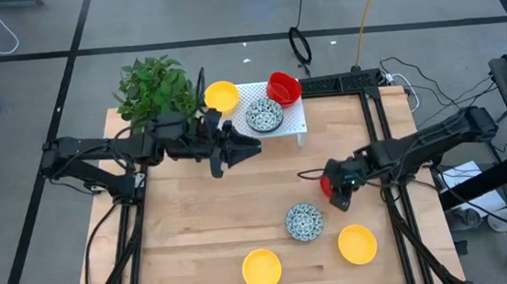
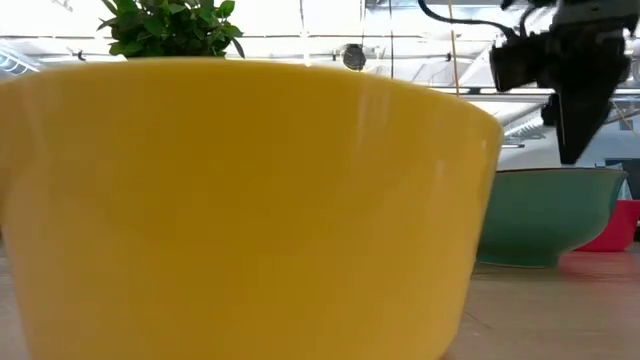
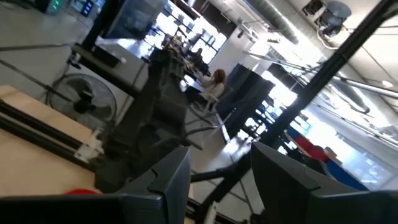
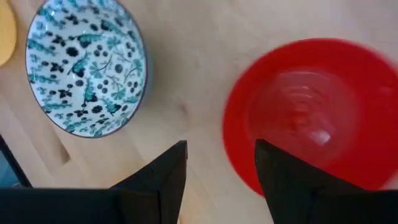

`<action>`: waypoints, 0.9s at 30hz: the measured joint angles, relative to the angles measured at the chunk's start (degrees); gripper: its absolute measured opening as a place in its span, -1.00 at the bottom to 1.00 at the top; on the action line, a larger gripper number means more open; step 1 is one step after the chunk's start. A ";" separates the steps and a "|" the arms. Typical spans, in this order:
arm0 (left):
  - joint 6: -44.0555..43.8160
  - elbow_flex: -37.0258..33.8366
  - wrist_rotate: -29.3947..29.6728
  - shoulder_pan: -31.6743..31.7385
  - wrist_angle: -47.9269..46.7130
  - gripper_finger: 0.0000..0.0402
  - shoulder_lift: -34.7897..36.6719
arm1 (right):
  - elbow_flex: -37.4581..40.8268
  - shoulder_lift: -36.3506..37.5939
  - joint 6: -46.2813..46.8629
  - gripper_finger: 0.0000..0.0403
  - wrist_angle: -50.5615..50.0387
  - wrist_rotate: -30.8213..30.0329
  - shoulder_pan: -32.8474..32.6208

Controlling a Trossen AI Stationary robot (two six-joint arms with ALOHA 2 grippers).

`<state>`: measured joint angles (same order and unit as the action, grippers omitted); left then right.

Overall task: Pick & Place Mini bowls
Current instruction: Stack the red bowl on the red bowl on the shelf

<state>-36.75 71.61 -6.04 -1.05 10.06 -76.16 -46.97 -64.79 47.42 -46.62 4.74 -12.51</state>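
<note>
A red bowl (image 4: 311,118) sits on the table beside a blue-and-white speckled bowl (image 4: 87,65). My right gripper (image 4: 221,149) is open above the bare wood between them, pointing down, and one finger (image 4: 280,180) overlaps the red bowl's rim. In the high view this gripper (image 1: 339,194) is right of centre, over the red bowl (image 1: 326,185). Two yellow bowls (image 1: 261,268) (image 1: 357,243) sit near the front edge. My left gripper (image 1: 252,147) is open and empty, level, by the white rack (image 1: 296,120), which carries a yellow bowl (image 1: 221,96), a speckled bowl (image 1: 264,115) and a red bowl (image 1: 283,88). My right gripper is open, pointing down from above. One finger stands over the red bowl's rim (image 4: 239,155) on the side toward the speckled bowl. I cannot tell whether it touches the rim. The bowl sits upright on the table.
A potted plant (image 1: 152,88) stands at the far left corner beside the rack. In the low view a yellow bowl (image 2: 230,200) fills most of the picture, with the speckled bowl's green outside (image 2: 545,215) and the red bowl (image 2: 622,225) behind it. There is bare wood at table centre and left.
</note>
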 joint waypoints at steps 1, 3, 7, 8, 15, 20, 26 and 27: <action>-0.40 0.00 -0.01 -0.51 -0.10 -0.15 0.00 | 1.86 0.03 -0.07 -0.12 3.21 -0.21 -0.55; -1.10 0.00 -0.02 -1.60 -0.10 -0.15 0.00 | 5.64 0.00 -0.07 -0.12 10.44 -0.21 -1.35; -1.11 0.00 0.00 -3.57 -0.08 -0.15 0.00 | 10.41 -0.04 -0.10 -0.12 18.80 -2.55 -2.28; -1.10 0.00 0.01 -4.01 -0.09 -0.15 0.00 | 10.66 -0.04 -0.48 -0.12 19.07 -3.74 -2.55; -1.05 0.00 1.74 -5.89 -0.06 -0.15 0.00 | 10.68 -0.12 -6.92 -0.14 18.27 -7.85 -4.08; -1.05 0.00 2.04 -6.22 -0.08 -0.15 0.00 | 10.68 -2.44 -8.10 -0.11 15.87 -7.96 -4.12; -0.96 0.00 2.08 -6.15 -1.85 -0.15 0.00 | 10.68 -6.12 -15.86 -0.15 16.16 -7.99 -4.12; -0.93 0.00 2.08 -6.11 -1.90 -0.15 0.00 | 10.68 -6.58 -17.56 -0.18 16.12 -8.13 -4.12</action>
<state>-37.69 71.61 -3.97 -7.16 8.16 -76.16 -36.29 -71.38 29.86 -30.50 -3.39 -16.62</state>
